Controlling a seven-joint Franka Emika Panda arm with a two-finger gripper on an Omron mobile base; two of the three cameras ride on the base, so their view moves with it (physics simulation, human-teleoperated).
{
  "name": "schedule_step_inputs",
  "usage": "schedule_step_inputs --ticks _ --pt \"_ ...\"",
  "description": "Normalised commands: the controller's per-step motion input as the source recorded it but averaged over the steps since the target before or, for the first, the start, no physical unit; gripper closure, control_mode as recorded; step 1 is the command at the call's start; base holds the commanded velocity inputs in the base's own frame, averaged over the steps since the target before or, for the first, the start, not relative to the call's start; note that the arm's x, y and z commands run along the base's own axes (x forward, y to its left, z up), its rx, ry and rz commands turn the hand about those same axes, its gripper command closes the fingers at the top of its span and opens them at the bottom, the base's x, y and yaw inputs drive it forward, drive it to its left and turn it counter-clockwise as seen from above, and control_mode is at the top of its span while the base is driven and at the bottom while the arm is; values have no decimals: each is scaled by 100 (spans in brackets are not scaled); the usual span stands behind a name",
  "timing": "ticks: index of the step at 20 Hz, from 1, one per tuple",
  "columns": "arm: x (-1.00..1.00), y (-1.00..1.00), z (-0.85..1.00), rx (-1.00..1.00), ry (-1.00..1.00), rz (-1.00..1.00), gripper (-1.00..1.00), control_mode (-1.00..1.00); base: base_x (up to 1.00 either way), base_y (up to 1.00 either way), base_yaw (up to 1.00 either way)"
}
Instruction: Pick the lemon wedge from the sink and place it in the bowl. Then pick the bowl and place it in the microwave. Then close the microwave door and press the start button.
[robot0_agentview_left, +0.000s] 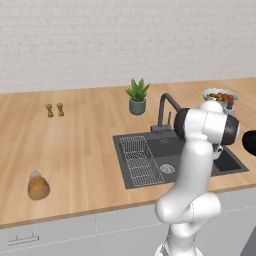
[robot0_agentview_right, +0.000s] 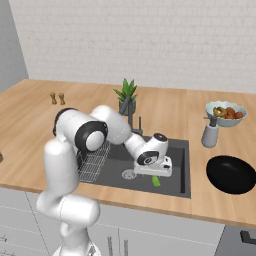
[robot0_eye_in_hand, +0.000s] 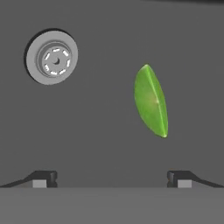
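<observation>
The left base view takes in the wooden tabletop (robot0_agentview_left: 75, 135) from its far left: one brown, glossy rounded jar (robot0_agentview_left: 38, 186) near the front edge, well left of the sink (robot0_agentview_left: 145, 145), and two small wooden shakers (robot0_agentview_left: 54, 109) side by side farther back. One spiky green plant in a grey-green pot (robot0_agentview_left: 137, 98) stands just behind the sink, beside the single black curved faucet (robot0_agentview_left: 165, 107). Inside the dark grey rectangular basin a wire rack (robot0_agentview_left: 140, 160) lies along the left side, with one round steel drain (robot0_agentview_left: 167, 168) to its right. The white arm hides the right part of the basin here.

The right base view shows what that arm covers: the jaws (robot0_agentview_right: 156, 175) hang low over the sink floor, and the lemon wedge (robot0_agentview_right: 156, 180), small and bright lime green, lies on the basin floor right under them, just right of the drain. Right of the sink stand a grey soap dispenser (robot0_agentview_right: 210, 132), one pale bowl of red and orange fruit (robot0_agentview_right: 226, 113) behind it, and the one shallow, near-black round bowl (robot0_agentview_right: 231, 174) on the tabletop near the front edge.

The hand view gives the closest look: the wedge (robot0_eye_in_hand: 151, 100) is smooth and leaf-shaped with a pale ridge down its middle, lying apart from the ringed steel drain (robot0_eye_in_hand: 52, 57). The two dark fingertips (robot0_eye_in_hand: 43, 178) stand spread wide, holding nothing.
</observation>
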Motion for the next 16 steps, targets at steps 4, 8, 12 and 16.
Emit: schedule_step_inputs --ticks 4,8,12,16 --pt "22 0 -28 0 0 0 -100 -100 0 0 0" --pt "20 0 -32 0 0 1 -100 -100 0 0 0" --pt "18 -10 -24 0 -2 2 -100 -100 0 0 0" --pt "17 -23 -12 0 -3 3 -100 -100 0 0 0"
